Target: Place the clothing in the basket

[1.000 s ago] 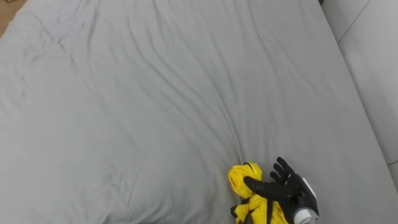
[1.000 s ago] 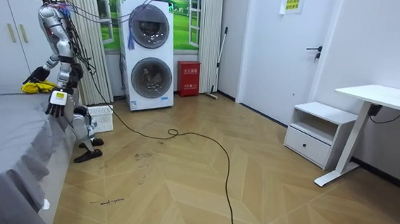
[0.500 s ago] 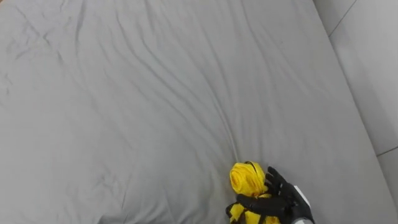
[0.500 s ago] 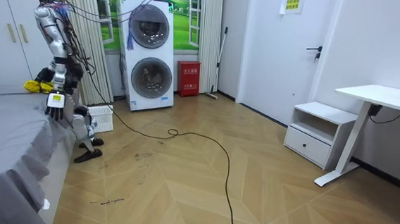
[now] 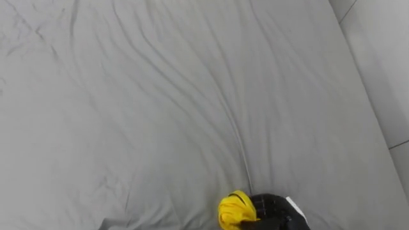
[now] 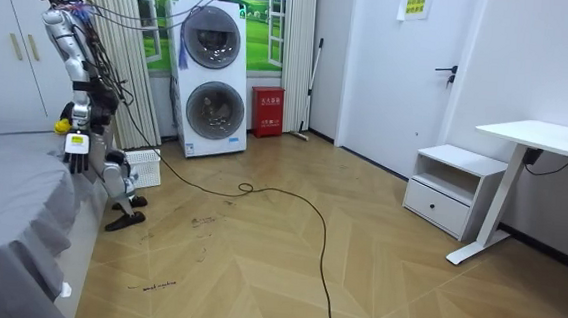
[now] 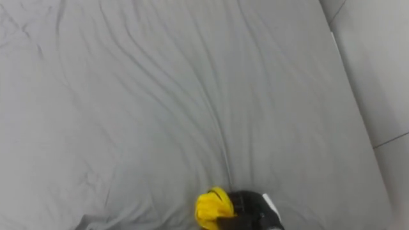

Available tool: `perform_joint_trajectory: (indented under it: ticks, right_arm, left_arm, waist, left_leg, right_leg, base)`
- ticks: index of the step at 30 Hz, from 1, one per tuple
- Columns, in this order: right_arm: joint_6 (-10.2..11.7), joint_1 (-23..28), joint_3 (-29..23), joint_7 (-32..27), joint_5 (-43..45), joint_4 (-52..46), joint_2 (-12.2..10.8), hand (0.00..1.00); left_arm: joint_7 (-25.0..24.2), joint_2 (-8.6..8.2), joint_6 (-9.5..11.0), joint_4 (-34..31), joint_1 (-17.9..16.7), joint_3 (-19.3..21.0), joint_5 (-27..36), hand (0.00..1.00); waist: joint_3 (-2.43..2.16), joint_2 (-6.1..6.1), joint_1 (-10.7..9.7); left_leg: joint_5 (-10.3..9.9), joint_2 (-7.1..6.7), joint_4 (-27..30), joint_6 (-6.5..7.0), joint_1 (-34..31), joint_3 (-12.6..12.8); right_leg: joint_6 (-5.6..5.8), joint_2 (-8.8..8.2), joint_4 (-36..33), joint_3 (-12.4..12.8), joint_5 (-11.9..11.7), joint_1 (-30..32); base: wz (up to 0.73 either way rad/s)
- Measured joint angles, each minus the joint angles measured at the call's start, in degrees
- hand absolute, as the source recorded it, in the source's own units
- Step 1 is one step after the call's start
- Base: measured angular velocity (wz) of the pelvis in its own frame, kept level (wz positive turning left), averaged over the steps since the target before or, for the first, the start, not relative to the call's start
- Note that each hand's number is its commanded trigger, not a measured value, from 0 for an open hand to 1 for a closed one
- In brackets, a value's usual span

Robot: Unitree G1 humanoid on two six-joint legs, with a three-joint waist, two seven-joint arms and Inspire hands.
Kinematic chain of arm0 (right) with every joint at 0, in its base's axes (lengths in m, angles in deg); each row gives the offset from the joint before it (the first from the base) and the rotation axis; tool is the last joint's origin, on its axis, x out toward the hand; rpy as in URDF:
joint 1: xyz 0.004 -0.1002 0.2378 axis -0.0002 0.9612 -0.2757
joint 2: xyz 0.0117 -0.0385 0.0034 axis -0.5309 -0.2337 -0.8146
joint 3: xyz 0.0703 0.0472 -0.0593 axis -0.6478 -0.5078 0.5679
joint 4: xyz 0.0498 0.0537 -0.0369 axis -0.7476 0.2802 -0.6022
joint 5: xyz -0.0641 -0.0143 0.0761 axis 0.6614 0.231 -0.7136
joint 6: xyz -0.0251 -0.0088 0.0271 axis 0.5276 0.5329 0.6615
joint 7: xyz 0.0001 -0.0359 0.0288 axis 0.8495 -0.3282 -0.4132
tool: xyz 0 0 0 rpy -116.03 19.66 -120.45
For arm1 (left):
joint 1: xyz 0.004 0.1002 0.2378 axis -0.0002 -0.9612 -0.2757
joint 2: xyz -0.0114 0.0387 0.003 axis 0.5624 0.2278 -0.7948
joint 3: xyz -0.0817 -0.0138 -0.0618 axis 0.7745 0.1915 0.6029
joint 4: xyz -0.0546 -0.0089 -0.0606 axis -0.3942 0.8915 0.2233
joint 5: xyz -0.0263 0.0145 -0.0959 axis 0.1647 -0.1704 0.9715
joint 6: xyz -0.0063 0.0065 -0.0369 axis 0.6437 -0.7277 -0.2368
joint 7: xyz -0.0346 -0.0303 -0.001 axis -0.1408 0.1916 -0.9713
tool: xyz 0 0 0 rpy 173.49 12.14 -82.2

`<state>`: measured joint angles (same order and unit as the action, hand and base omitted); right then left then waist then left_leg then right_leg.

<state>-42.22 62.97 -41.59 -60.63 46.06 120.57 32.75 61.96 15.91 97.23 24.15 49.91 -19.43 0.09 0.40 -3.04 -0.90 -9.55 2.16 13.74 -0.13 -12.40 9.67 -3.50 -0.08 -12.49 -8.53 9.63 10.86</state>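
Right hand [image 5: 275, 213]: fingers curled tight round a yellow garment [image 5: 234, 211], which bulges from the fist at its 9 o'clock. Hand and garment sit at the 6 o'clock edge of the eye view, over a creased grey bed sheet [image 5: 160, 96].

Left hand [image 6: 75, 154]: hangs at the robot's side, fingers loose and pointing down, holding nothing.

The robot stands at the bed's edge. A white basket [image 6: 144, 167] rests on the floor at 3 o'clock of its legs. A stacked washer and dryer [image 6: 213, 74] stands beyond, at 1 o'clock.
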Motion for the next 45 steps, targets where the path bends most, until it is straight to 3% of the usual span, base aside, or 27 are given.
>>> perform_joint_trajectory:
  ticks: [16,21,27,31,34,39,45]
  right_arm:
    - [-0.5,-2.2,0.9,-0.2,5.4,1.6,0.0,1.0]
    - [-1.3,-0.8,0.9,0.1,4.3,-3.7,0.2,1.0]
    - [-1.3,0.0,-0.2,0.6,-4.3,-9.5,0.4,1.0]
    - [-0.1,1.4,-4.0,1.8,-13.3,-19.1,0.7,1.0]
    - [0.0,1.6,-6.7,1.8,-19.4,-22.5,0.9,1.0]
    - [0.0,2.1,-10.7,1.3,-25.9,-27.0,1.6,1.0]
    - [-1.1,3.1,-18.2,-0.5,-27.4,-34.8,3.0,1.0]
  left_arm:
    - [0.0,0.08,0.0,2.1,1.3,0.0,0.0,0.0]
    - [0.0,0.03,0.1,2.0,1.2,0.0,0.0,0.0]
    - [0.0,-0.15,0.2,2.2,0.6,0.1,-0.8,0.0]
    - [0.0,-0.15,0.5,1.7,0.1,1.2,-4.8,0.0]
    - [0.0,-0.56,0.3,1.5,-0.3,1.2,-5.8,0.0]
    - [0.0,-0.99,-1.2,1.7,-1.4,2.6,-6.9,0.0]
    - [0.0,-1.72,-5.2,1.7,-2.5,7.6,-10.8,0.0]
  waist:
    - [0.01,-0.57,0.0]
    - [0.01,-0.72,-0.2]
    - [0.4,-0.87,-0.4]
    - [0.77,-0.42,-1.1]
    - [0.75,-0.06,-1.4]
    - [0.57,0.43,-2.0]
    - [0.49,0.52,-4.3]
  left_leg:
    - [0.1,-0.21,-0.7,0.11,-0.4,0.3]
    - [0.1,-0.45,-1.1,0.19,0.3,-0.4]
    - [0.3,-0.8,-2.1,0.45,3.6,-0.4]
    - [0.2,-0.96,-2.2,0.59,5.5,-0.5]
    - [0.2,-1.11,-2.5,0.61,6.6,-0.5]
    - [0.2,-1.08,-3.5,0.62,9.0,1.0]
    - [0.2,-0.94,-4.4,0.61,12.3,3.7]
  right_leg:
    - [0.23,-0.16,0.9,-0.4,-0.2,-0.1]
    - [0.3,-0.34,0.9,-1.1,-0.3,-0.9]
    - [0.65,-0.64,1.3,-1.1,-0.3,-4.0]
    - [0.94,-0.67,2.5,-0.8,-0.4,-6.4]
    - [1.18,-0.61,2.9,-0.3,-0.4,-7.3]
    - [1.23,-0.53,2.9,1.2,-0.4,-8.5]
    - [1.39,-0.33,2.9,3.9,-0.3,-10.2]
  base:
    - [-0.01]
    - [0.07]
    - [0.0]
    - [0.01]
    - [0.0]
    - [-0.16]
    - [-0.23]
